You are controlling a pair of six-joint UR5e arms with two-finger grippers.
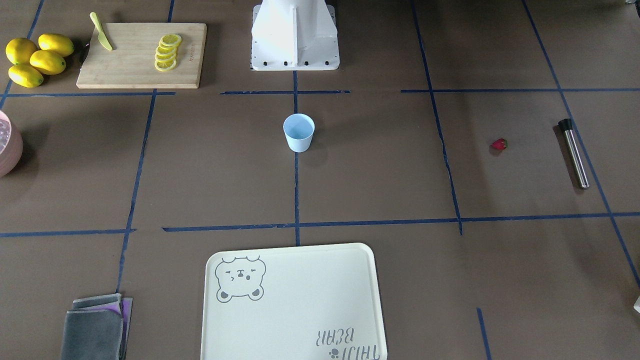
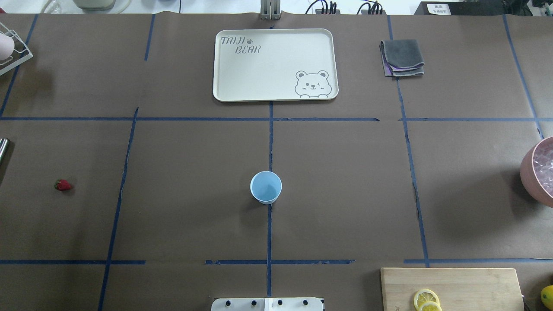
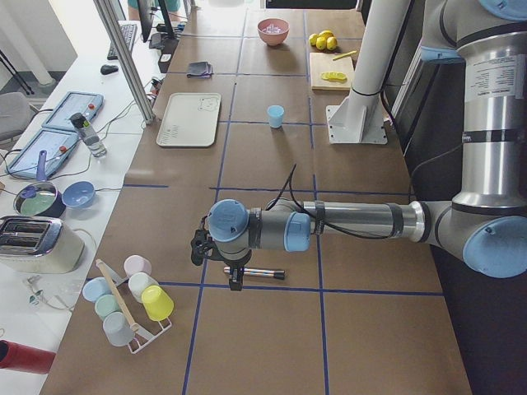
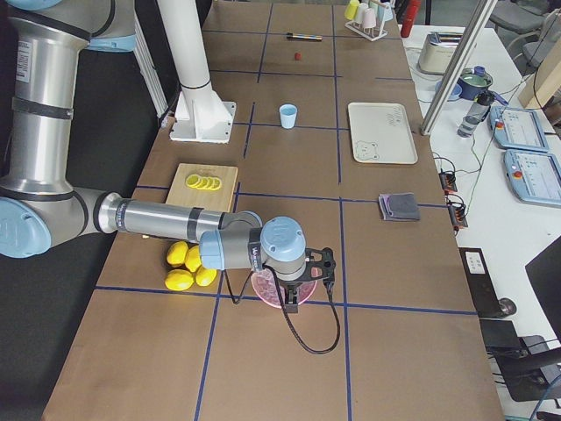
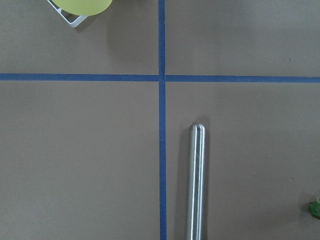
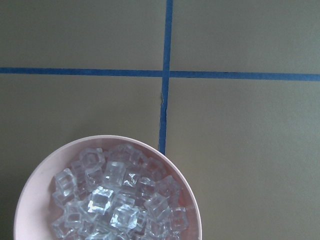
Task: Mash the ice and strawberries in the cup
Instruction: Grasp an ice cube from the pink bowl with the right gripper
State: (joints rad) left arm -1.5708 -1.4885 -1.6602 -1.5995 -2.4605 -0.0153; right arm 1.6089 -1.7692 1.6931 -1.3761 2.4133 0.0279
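Note:
The pale blue cup (image 1: 298, 132) (image 2: 265, 187) stands upright mid-table with nothing showing inside it. A lone red strawberry (image 1: 499, 144) (image 2: 63, 185) lies on the robot's left half, beside a steel muddler (image 1: 573, 152) (image 5: 195, 180). Ice cubes (image 6: 115, 200) fill a pink bowl (image 6: 196, 216) (image 2: 529, 168) at the robot's right end. My left gripper (image 3: 235, 278) hangs high above the muddler. My right gripper (image 4: 294, 294) hovers above the bowl. Only the side views show either gripper, and both are open.
A wooden board (image 1: 135, 65) carries lemon slices and a green knife (image 1: 101, 38), with whole lemons (image 1: 37, 59) beside it. A cream tray (image 1: 295, 305) and a folded grey cloth (image 1: 95, 327) lie on the far side. A rack of cups (image 3: 132, 300) stands at the left end.

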